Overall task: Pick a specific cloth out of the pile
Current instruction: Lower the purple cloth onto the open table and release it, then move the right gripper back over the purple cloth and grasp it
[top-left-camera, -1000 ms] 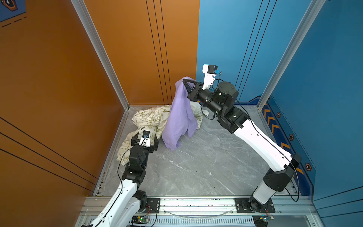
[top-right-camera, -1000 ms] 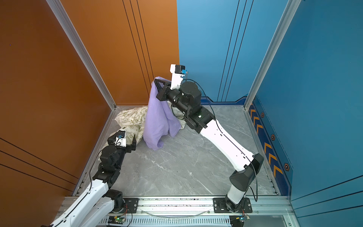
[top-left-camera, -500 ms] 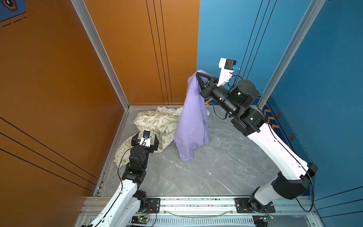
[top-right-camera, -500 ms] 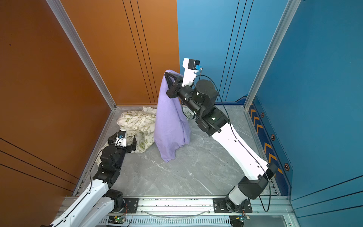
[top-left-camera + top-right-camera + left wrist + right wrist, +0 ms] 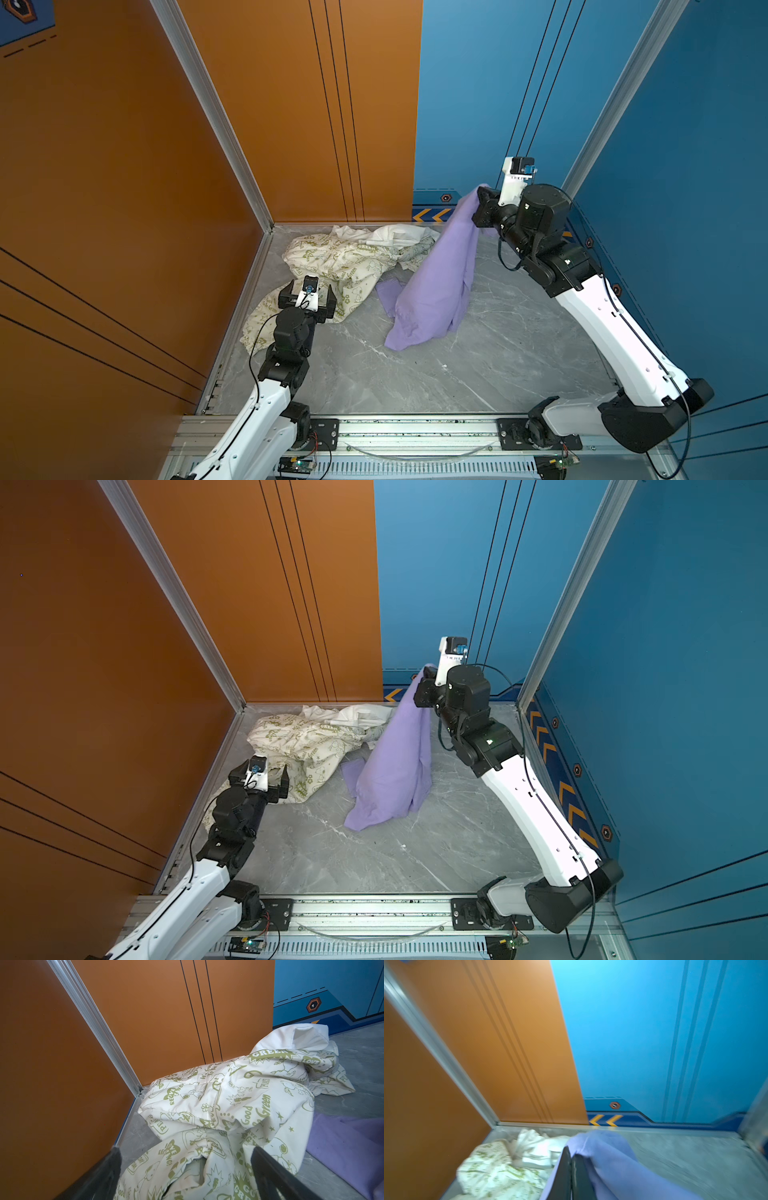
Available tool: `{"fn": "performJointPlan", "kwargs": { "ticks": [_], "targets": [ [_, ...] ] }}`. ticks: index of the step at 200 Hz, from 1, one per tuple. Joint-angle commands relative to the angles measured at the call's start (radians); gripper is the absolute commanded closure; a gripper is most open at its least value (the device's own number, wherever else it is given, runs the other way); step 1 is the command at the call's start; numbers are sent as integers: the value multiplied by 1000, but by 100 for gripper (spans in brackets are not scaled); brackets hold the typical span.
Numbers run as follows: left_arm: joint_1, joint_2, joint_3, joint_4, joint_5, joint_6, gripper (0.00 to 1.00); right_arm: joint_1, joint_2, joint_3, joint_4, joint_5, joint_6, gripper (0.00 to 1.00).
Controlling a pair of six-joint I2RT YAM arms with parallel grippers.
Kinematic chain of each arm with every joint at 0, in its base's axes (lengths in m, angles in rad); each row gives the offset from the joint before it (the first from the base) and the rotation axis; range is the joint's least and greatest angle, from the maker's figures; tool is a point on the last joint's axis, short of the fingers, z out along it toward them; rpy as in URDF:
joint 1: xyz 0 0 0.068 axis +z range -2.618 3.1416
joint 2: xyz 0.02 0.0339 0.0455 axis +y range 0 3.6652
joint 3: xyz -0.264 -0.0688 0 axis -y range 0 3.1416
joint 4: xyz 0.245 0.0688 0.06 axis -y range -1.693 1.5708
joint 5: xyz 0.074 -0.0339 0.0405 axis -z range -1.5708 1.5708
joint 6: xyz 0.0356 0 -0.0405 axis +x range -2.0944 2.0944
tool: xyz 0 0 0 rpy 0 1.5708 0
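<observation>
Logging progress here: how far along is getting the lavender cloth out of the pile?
Done: right pincer shut on the lavender cloth, now off the pile. In hand: it hangs raised, lower end touching the table beside the pile. Left: carry clear, release.

pile (image 5: 228, 1095), cloth (image 5: 342, 1147) beside, left pincer (image 5: 186, 1150) spread
</observation>
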Motion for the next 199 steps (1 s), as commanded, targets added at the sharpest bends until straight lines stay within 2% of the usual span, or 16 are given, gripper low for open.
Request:
{"fn": "performJointPlan", "kwargs": {
  "ticks": [1,16,37,55,70,146,172,199],
  "targets": [
    [-7,-6,8,4,-11,12,2,-156,-46,-84,-125,72,-39,97],
    [-7,-4,10,4,-9,11,2,-279,-45,-128,-168,60,-18,91],
    [-7,-1,9,4,-7,10,2,-385,-50,-163,-203,-2,64,58],
    [-7,0,9,4,-8,10,2,-368,-67,-205,-160,-73,95,43],
    [-7,2,10,4,-5,11,2,-297,-56,-216,-146,-74,82,36],
    [-12,-2,8,3,-11,12,2,187,192,-221,-271,-55,-211,28],
    [-12,4,8,4,-16,12,2,312,290,-226,-288,-29,-261,26],
    [-16,4,9,3,-10,9,2,381,392,-212,-288,3,-295,26]
  ]
}}
